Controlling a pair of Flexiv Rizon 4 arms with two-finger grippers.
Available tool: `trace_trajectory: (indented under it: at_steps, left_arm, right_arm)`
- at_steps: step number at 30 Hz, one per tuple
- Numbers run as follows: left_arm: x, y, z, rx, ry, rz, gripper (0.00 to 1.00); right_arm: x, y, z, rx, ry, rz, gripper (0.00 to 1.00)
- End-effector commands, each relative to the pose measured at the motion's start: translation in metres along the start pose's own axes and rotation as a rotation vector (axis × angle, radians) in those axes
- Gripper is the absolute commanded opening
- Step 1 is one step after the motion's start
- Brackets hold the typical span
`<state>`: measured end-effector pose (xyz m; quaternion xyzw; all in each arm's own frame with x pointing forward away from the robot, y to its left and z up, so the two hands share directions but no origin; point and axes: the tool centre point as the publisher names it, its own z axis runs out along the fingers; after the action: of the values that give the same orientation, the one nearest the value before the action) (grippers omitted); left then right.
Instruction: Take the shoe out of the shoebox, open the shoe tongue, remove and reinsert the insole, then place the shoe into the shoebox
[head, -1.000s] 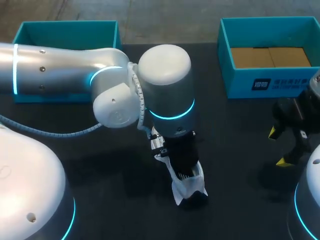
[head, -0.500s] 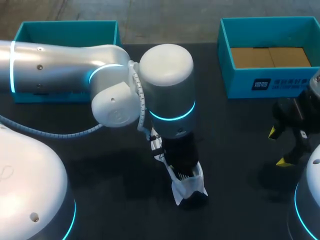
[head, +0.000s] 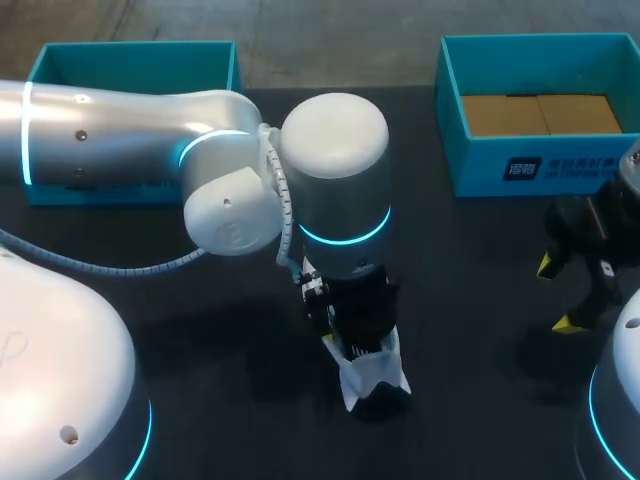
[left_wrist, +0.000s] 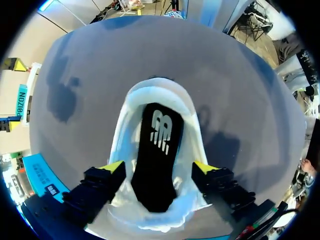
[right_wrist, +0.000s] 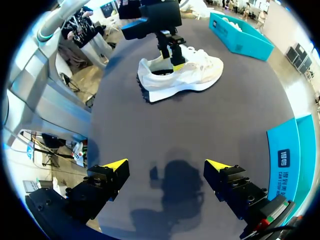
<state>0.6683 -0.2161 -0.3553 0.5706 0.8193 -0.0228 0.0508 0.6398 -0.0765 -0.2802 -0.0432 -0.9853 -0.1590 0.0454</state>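
Shoe (head: 372, 378), a white trainer, stands upright on its sole on the dark surface (head: 470, 330), near the middle and outside both boxes; its black insole (left_wrist: 156, 150) lies inside, seen through the open collar. From the left, the left arm reaches over it, with the left gripper (head: 355, 318) directly above the shoe (left_wrist: 157, 92); its fingers are spread wide, one yellow tip just beside each side of the collar, and whether they press on it cannot be told. From the right wrist view, the shoe (right_wrist: 182, 74) sits well ahead, with the left gripper (right_wrist: 173, 56) at its opening. At the right edge, the right gripper (head: 555, 293) hangs over bare surface, fingers released and holding nothing (right_wrist: 166, 164). A teal shoebox (head: 480, 165) with a brown cardboard floor stands far right; a second teal box (head: 130, 46) stands far left, partly behind the left arm.
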Motion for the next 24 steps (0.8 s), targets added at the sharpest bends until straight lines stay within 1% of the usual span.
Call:
trace_trajectory:
  at_steps: [1,9,14,19,24]
  left_arm:
    - [0.005,0.005,-0.003,-0.004,-0.008,-0.003,0.96]
    - [0.003,0.009,-0.005,0.009,-0.015,-0.005,0.98]
    - [0.004,0.002,-0.008,0.028,-0.021,0.03,1.0]
    - [0.004,-0.003,-0.005,0.034,-0.018,0.04,1.0]
    - [0.006,0.001,-0.003,0.032,-0.009,0.043,1.0]
  right_arm:
    - [0.001,0.0,0.001,0.002,-0.003,0.001,1.0]
    - [0.001,0.0,0.001,0.002,-0.003,0.001,1.0]
    - [0.001,0.0,0.001,0.002,-0.003,0.001,1.0]
    - [0.001,0.0,0.001,0.002,-0.003,0.001,1.0]
    - [0.001,0.0,0.001,0.002,-0.003,0.001,1.0]
